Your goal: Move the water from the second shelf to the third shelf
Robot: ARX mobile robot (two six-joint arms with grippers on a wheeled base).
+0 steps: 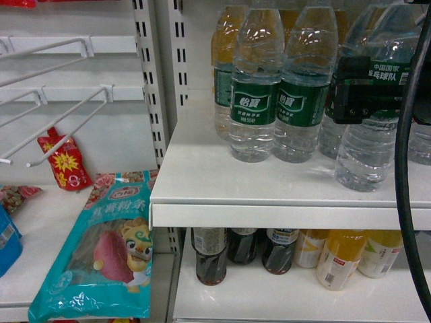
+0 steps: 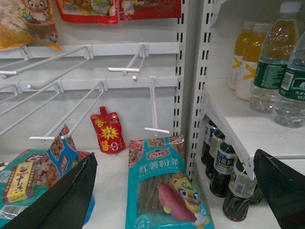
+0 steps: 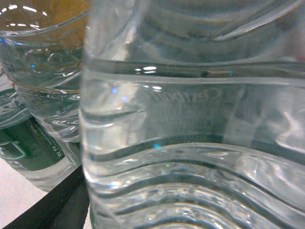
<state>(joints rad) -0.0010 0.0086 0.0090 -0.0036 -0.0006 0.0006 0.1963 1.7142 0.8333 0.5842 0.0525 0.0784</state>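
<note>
Left end effector [image 2: 176,191] spread wide, idle near snack hooks. My right end effector [image 1: 367,94] on water bottle [image 1: 367,128], right on upper shelf [image 1: 269,202]; pinch appears made, can't confirm. Bottle not lifted; transfer all ahead. Neighbouring bottles [image 1: 276,94] crowd left; front lip close.

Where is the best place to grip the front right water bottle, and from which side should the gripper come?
Probably at the green label band of the water bottle, coming from the open shelf front. It stands upright, its neighbours crowd its left side and back, and the right gripper is already at that height.
</note>
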